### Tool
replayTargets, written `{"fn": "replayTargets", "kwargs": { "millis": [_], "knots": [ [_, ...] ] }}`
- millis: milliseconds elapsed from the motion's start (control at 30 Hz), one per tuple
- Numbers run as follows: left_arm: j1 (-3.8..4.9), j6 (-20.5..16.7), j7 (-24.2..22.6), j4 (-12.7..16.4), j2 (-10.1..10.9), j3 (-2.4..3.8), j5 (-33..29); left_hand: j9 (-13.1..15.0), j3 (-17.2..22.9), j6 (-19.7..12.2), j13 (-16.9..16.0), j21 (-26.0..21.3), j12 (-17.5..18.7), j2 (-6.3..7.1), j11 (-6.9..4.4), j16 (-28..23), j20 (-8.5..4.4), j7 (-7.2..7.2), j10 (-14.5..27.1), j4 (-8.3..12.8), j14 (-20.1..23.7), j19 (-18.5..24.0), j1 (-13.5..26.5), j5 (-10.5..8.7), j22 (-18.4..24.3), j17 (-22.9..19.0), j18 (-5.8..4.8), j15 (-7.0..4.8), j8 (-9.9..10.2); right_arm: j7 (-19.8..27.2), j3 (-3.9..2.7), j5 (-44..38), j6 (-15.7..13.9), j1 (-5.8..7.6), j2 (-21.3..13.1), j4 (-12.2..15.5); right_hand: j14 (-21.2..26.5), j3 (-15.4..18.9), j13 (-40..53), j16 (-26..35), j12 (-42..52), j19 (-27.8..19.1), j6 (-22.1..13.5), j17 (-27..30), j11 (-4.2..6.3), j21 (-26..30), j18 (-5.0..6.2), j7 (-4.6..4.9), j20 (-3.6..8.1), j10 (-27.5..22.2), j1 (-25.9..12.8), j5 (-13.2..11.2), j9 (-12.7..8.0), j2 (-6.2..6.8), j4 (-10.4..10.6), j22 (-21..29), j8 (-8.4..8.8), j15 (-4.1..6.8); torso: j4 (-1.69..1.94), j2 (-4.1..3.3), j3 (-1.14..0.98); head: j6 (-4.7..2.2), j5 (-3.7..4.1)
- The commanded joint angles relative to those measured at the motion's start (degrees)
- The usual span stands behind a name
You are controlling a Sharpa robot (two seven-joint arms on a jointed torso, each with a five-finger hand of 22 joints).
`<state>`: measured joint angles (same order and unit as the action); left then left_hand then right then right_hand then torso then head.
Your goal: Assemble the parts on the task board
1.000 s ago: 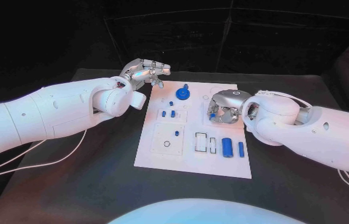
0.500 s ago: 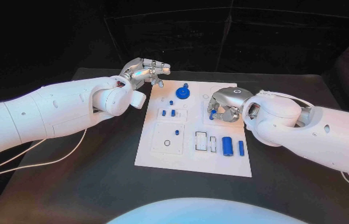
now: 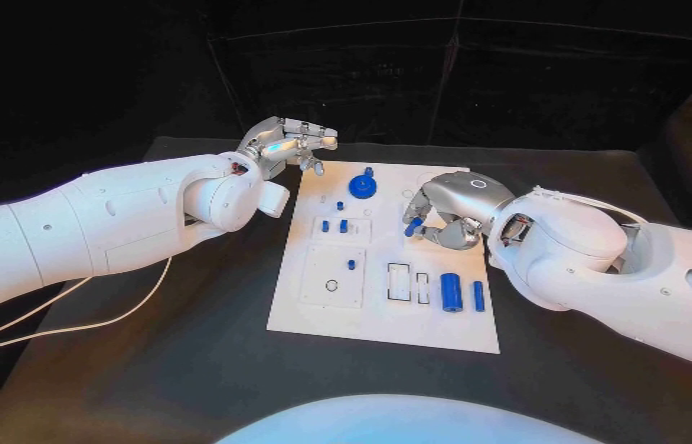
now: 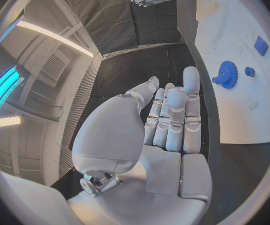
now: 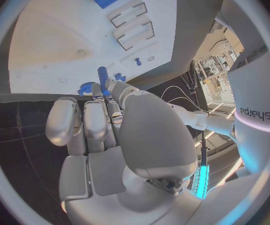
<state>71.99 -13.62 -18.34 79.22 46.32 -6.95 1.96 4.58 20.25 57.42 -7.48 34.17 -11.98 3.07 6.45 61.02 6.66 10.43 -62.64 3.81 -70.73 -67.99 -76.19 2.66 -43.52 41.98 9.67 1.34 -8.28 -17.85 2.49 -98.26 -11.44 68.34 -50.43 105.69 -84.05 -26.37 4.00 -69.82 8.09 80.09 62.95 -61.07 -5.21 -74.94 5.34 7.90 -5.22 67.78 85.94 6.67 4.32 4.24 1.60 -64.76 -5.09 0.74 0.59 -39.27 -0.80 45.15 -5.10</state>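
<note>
The right silver hand (image 3: 444,216) is hovering over the right half of the white rectangular task board (image 3: 378,316), pinching a small blue cylindrical peg (image 3: 414,227) between thumb and fingers; the right wrist view shows the same peg (image 5: 102,76) standing up from the fingertips, clear of the board (image 5: 60,35).

The left silver hand (image 3: 284,144) is holding nothing, its fingers (image 4: 172,116) lying straight and close together, and it is hanging just off the board's far left corner above the black counter (image 3: 173,364).

On the board, a blue gear (image 3: 362,186) is sitting near the far edge. Small blue studs (image 3: 333,225) are standing just nearer than it. A larger blue cylinder (image 3: 451,292) and a slimmer blue bar (image 3: 479,295) are lying side by side toward the near right, beside two empty rectangular slots (image 3: 400,281).
</note>
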Motion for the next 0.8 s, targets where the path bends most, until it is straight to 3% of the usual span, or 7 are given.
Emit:
{"fn": "replayTargets", "kwargs": {
  "millis": [33,333,400,500,600,800],
  "knots": [
    [0.09,0.7,-0.1,0.0,-0.1,0.04,-0.2,-0.1,-0.2,-0.4,-0.1,-0.2,-0.2,-0.22,-0.16,0.0,0.45,0.08,0.3,0.1,0.4,0.1,-0.4,0.21,0.1,0.0,0.77,0.13,-0.3,0.9,-0.12,1.0,-3.2,0.19,0.5,1.1,-1.3,-0.4,0.1,-0.3,-0.2,0.3,0.2,0.0,1.07,-0.3,-0.36,0.44,-0.02,1.5,-0.3,0.2,-0.1,0.22,-0.1,0.0,0.37,0.06,0.18,-0.09,0.04,-0.04,-0.04],
    [0.09,0.7,-0.1,-0.1,-0.3,0.04,-0.2,-0.1,-0.2,-0.4,-0.1,-0.2,-0.3,-0.27,-0.15,0.0,0.45,0.09,0.4,0.2,0.4,0.1,-0.5,0.21,0.1,-0.1,0.78,0.12,-0.3,4.1,-0.04,2.4,-3.5,-0.18,8.1,-0.9,-1.2,-0.8,0.1,-0.3,-0.4,0.3,0.2,0.0,0.98,-0.3,-0.35,0.60,-0.03,1.5,-0.6,0.3,-0.1,0.46,-0.3,0.0,0.45,0.02,0.08,-0.17,0.02,0.16,-0.63],
    [0.09,0.7,-0.1,0.0,-0.4,0.05,-0.2,-0.1,-0.2,-0.4,-0.1,-0.2,-0.3,-0.27,-0.15,0.0,0.45,0.09,0.4,0.2,0.4,0.1,-0.5,0.21,0.1,-0.1,0.78,0.12,-0.3,5.2,0.03,2.5,-3.5,-1.02,10.5,-1.8,-1.2,-0.9,0.1,-0.3,-0.5,0.2,0.2,0.1,0.94,-0.3,-0.35,0.66,-0.04,1.5,-0.7,0.4,-0.1,0.53,-0.3,0.0,0.48,-0.01,0.22,-0.14,0.02,0.37,-0.66],
    [0.10,0.7,-0.1,0.0,-0.5,0.05,-0.2,-0.1,-0.2,-0.4,-0.1,-0.2,-0.3,-0.27,-0.15,0.0,0.45,0.09,0.4,0.2,0.4,0.1,-0.5,0.21,0.1,-0.1,0.78,0.12,-0.3,6.2,0.07,2.4,-3.2,-2.13,12.6,-2.9,-1.2,-1.1,0.1,-0.3,-0.6,0.2,0.1,0.1,0.90,-0.3,-0.34,0.71,-0.06,1.5,-0.8,0.6,-0.1,0.53,-0.4,0.0,0.54,-0.04,0.06,-0.09,0.07,0.58,-1.26],
    [0.10,0.7,-0.1,0.0,-0.5,0.05,-0.2,-0.1,-0.2,-0.4,-0.1,-0.2,-0.3,-0.27,-0.15,0.0,0.45,0.09,0.4,0.2,0.4,0.1,-0.5,0.21,0.1,-0.1,0.78,0.12,-0.3,6.8,0.16,2.3,-2.3,-3.28,14.5,-4.2,-1.2,-1.2,0.1,-0.3,-0.7,0.2,0.1,0.1,0.87,-0.3,-0.32,0.74,-0.08,1.5,-0.9,0.6,-0.2,0.55,-0.5,0.1,0.59,-0.06,0.20,-0.08,0.07,0.77,-1.45],
    [0.11,0.7,-0.1,0.0,-0.6,0.05,-0.2,-0.1,-0.2,-0.4,-0.1,-0.2,-0.3,-0.27,-0.15,0.0,0.45,0.09,0.4,0.2,0.4,0.1,-0.5,0.21,0.1,-0.1,0.78,0.12,-0.3,7.4,1.00,1.6,-0.7,-4.52,16.5,-6.2,-1.2,-1.3,0.1,-0.3,-0.8,0.2,0.1,0.2,0.82,-0.3,-0.32,0.81,-0.10,1.5,-1.0,0.6,-0.2,0.62,-0.5,0.1,0.63,-0.09,0.01,-0.09,-0.01,0.90,-1.97]
  ]
}}
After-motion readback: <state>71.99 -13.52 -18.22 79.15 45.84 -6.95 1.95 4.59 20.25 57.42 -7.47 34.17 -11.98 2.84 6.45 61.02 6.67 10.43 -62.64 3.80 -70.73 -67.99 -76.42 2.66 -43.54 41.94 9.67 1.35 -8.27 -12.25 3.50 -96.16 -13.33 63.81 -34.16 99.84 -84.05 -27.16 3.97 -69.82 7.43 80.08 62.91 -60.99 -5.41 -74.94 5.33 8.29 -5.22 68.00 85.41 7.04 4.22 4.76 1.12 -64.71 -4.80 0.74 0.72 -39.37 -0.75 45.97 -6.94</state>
